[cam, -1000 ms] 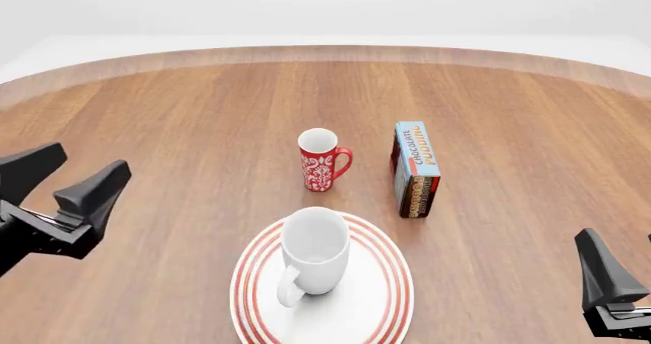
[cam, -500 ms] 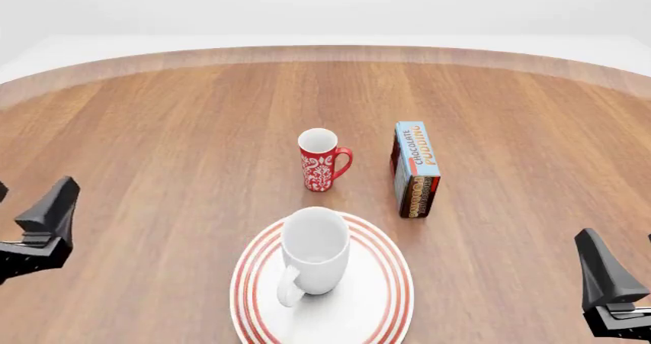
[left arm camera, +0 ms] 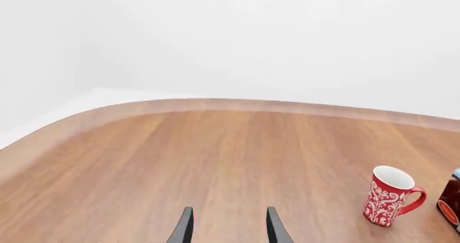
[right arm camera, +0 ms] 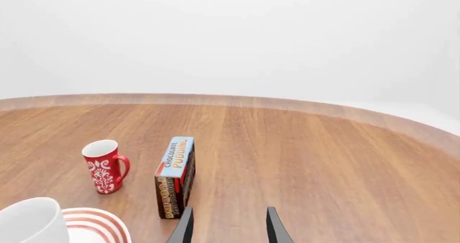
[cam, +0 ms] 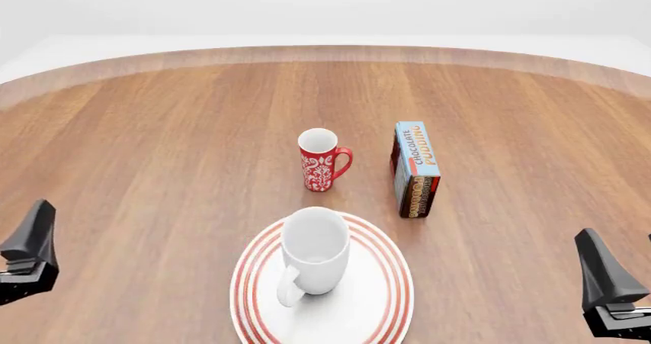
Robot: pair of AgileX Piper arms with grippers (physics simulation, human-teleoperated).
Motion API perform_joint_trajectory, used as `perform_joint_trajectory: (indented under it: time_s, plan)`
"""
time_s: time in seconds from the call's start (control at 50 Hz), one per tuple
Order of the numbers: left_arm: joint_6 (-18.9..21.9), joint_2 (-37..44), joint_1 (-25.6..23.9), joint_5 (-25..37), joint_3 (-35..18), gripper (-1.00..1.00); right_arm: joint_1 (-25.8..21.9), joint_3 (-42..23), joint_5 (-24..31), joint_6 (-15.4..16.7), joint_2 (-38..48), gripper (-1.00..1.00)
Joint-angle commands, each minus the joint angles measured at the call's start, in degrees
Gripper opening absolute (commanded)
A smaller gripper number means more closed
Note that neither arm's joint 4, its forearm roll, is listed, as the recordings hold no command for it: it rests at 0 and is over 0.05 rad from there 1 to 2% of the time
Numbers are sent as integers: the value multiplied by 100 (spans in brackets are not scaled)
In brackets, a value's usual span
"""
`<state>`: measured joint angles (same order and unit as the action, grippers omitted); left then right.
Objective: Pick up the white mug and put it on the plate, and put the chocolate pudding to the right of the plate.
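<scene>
Upright, the glossy white mug [cam: 314, 249] crowns the round red-ringed plate [cam: 379, 306].

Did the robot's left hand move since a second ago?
Yes. In the front view the left hand has pulled back toward the picture's lower left corner, farther from the plate, which has stayed put. Only one finger tip shows there now.

"CHOCOLATE PUDDING" on light-blue top face of chocolate pudding carton [cam: 416, 168]; no other text legible.
</scene>
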<state>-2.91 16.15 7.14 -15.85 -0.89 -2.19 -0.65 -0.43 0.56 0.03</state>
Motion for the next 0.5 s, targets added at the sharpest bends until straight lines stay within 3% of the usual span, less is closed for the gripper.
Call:
perform_joint_trajectory:
  time_s: [0.02, 0.5]
  plan:
    - [-105, -595, 151, 316, 88, 100, 11, -4, -5, 21, 0, 100]
    - [-191, -435, 67, 104, 88, 100, 200, -100, 30, 178, 155, 100]
